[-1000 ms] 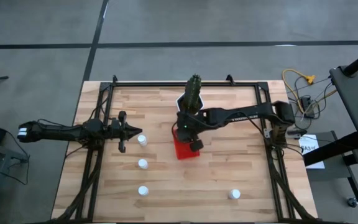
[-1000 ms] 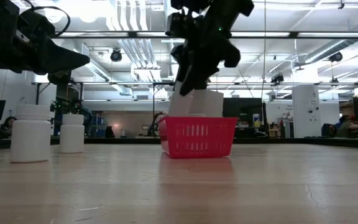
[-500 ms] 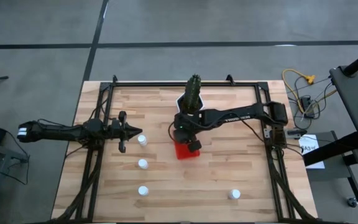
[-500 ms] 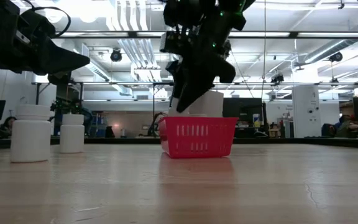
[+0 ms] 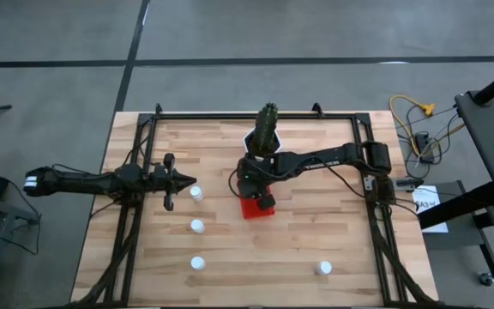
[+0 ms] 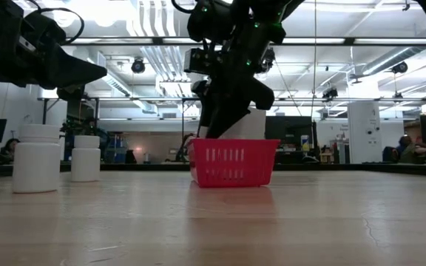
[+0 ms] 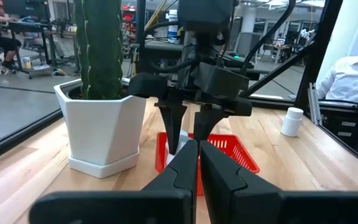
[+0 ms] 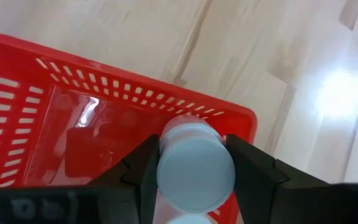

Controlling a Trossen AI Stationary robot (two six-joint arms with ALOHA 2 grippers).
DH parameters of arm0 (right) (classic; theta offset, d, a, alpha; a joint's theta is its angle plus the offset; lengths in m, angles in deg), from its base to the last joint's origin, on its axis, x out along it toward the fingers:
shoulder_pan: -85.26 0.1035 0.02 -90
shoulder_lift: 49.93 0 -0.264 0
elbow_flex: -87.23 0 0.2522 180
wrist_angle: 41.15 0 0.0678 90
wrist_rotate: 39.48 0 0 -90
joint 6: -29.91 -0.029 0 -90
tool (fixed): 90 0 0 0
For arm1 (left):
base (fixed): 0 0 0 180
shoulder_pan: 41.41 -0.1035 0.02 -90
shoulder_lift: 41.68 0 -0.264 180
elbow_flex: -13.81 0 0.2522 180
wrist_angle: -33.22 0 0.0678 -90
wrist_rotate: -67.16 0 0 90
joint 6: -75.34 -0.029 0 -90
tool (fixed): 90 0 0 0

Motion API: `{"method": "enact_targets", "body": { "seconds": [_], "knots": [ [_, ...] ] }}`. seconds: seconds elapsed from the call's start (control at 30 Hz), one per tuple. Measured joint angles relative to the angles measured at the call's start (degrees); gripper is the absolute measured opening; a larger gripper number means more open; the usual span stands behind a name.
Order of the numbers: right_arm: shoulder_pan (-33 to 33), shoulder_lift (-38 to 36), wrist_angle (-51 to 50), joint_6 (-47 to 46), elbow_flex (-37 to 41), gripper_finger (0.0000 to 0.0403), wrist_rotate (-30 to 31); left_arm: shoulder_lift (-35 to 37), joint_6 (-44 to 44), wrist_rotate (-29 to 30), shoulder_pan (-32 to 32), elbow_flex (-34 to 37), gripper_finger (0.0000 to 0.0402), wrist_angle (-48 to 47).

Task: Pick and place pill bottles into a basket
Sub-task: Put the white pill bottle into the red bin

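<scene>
One bottle held over the basket, four loose on the surface.

Bottle (image 8: 195, 167): small, white, capped; clamped across its body in the right gripper (image 8: 195, 180), low over the basket's (image 5: 254, 209) edge, not yet let go. Likely light, stiff, smooth plastic, prone to slip or roll; best pinched at mid-body, below the cap. Basket: red, mesh-sided, mid-surface, just beside the cactus pot (image 5: 260, 142). Loose bottles: one (image 5: 196, 194) near the left jaws, two (image 5: 197, 227) (image 5: 197, 263) further down that side, one (image 5: 323, 269) well apart on the right. Left gripper (image 5: 177, 178): jaws closed, empty, waiting at the surface's (image 5: 333, 232) left. A person sits in the room beyond.
</scene>
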Motion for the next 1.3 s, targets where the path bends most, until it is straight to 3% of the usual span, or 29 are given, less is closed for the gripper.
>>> {"method": "enact_targets", "body": {
  "seconds": [0.4, 0.6, 1.3],
  "knots": [
    [-0.02, 0.00, -0.68, -0.22, -0.09, 0.0165, 0.73, 0.03, 0.00, 0.02, -0.02, 0.00, 0.0001, -0.02],
    [-0.07, 0.00, -2.14, -0.24, -0.09, 0.0168, 5.42, 0.02, 0.00, 0.00, -0.02, 0.00, 0.0001, -0.04],
    [-0.39, 0.00, -1.29, -0.38, -0.09, 0.0175, 5.60, 0.00, 0.00, 0.01, -0.02, 0.00, 0.0001, -0.04]
  ]
}}
